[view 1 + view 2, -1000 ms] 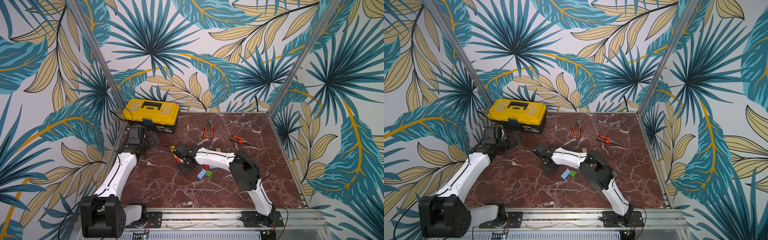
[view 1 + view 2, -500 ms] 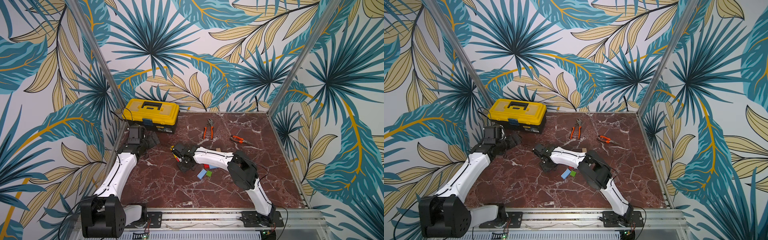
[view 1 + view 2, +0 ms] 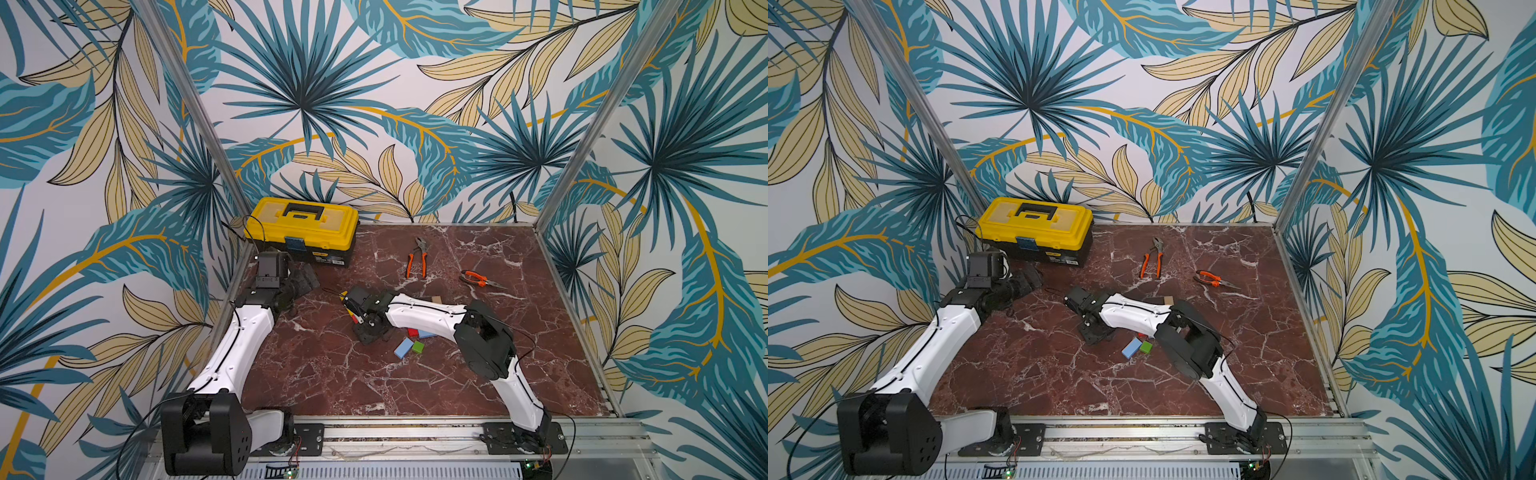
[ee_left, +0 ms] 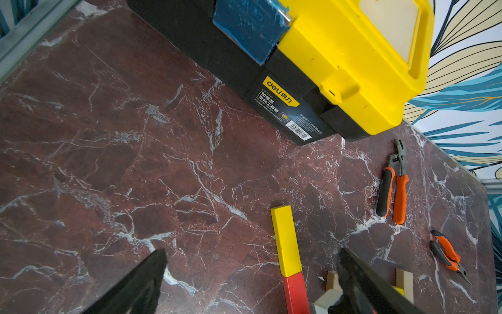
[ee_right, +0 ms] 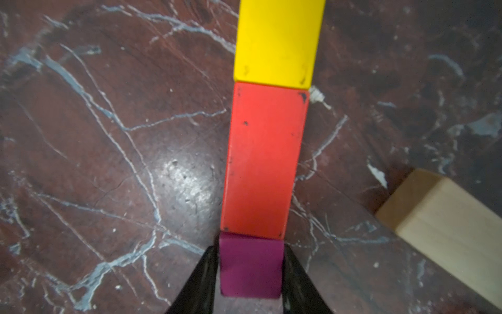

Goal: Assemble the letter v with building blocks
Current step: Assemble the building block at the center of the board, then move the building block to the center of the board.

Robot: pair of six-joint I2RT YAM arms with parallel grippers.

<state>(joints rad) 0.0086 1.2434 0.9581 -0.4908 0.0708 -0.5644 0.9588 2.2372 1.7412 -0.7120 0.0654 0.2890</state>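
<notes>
In the right wrist view a yellow bar [image 5: 277,40], a red block [image 5: 263,157] and a magenta cube [image 5: 250,267] lie end to end in one straight line, one arm of the letter v. My right gripper [image 5: 250,247] is shut on the magenta cube, a finger against each side. A plain-wood bar [image 5: 445,225] lies apart to one side. In a top view this gripper [image 3: 355,318] sits low at mid-table. A light-blue block [image 3: 404,347] and a green cube [image 3: 418,346] lie loose near it. My left gripper [image 4: 251,252] hangs open and empty at the left edge.
A yellow and black toolbox [image 3: 301,230] stands at the back left. Orange-handled pliers [image 3: 417,262] and a second pair [image 3: 478,279] lie toward the back. Another red block [image 3: 412,331] and a light-blue one [image 3: 428,333] show under my right forearm. Metal posts bound the table.
My right gripper has shifted a little toward the back left with the magenta cube. The left arm has not moved.
</notes>
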